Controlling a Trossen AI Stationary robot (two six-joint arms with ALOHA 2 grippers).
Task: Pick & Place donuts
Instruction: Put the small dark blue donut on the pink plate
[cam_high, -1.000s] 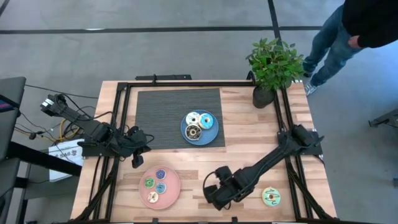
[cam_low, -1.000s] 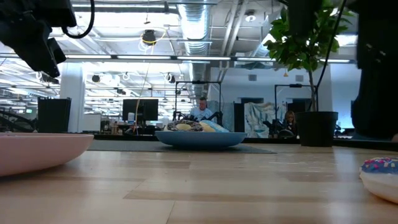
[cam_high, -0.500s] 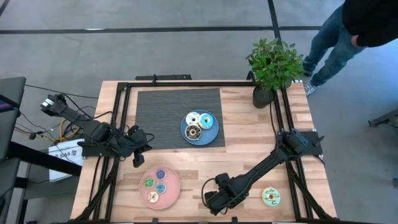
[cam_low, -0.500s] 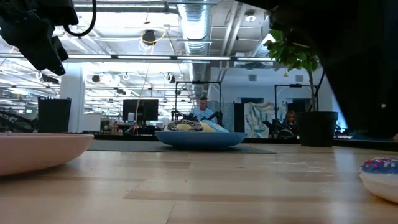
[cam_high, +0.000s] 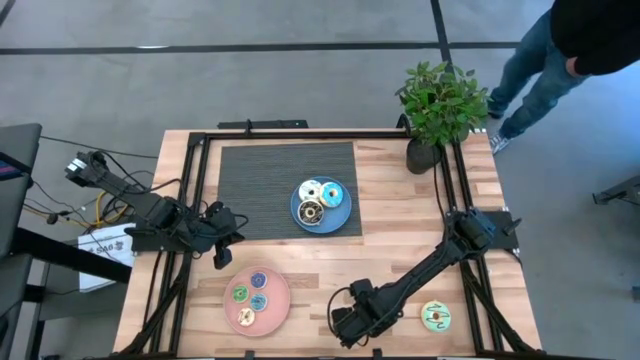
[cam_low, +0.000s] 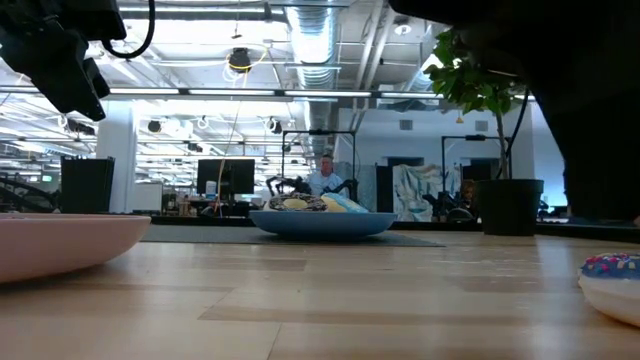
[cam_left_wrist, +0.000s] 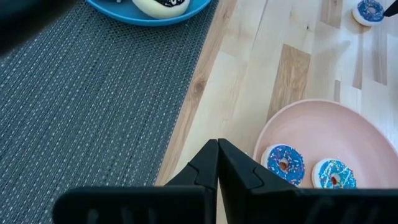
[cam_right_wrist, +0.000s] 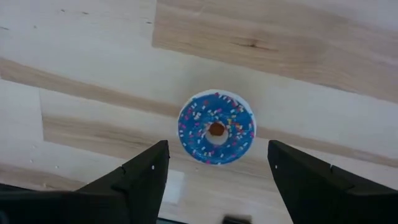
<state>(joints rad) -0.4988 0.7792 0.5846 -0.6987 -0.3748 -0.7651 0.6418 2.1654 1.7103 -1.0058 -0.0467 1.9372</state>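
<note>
A small blue sprinkled donut (cam_right_wrist: 216, 128) lies flat on the wood near the table's front edge, and also shows in the low view (cam_low: 612, 283). My right gripper (cam_right_wrist: 217, 152) hangs open straight above it, pointing down, one finger on either side and clear of it. In the high view this gripper (cam_high: 347, 325) hides the donut. A yellow-green donut (cam_high: 435, 316) lies to its right. The pink plate (cam_high: 281, 312) holds several tiny donuts, the blue plate (cam_high: 344, 221) three larger ones. My left gripper (cam_high: 220, 257) waits shut at the table's left, above the mat's corner.
A dark woven mat (cam_high: 262, 185) lies under the blue plate at the table's far side. A potted plant (cam_high: 437, 108) stands at the far right corner. A person's legs (cam_high: 530, 70) show beyond the table. Bare wood lies between the two plates.
My right gripper has sunk toward the table and shifted a little toward the near edge, over the blue donut. Most of this happened in the first half second. The donuts and plates lie as before.
</note>
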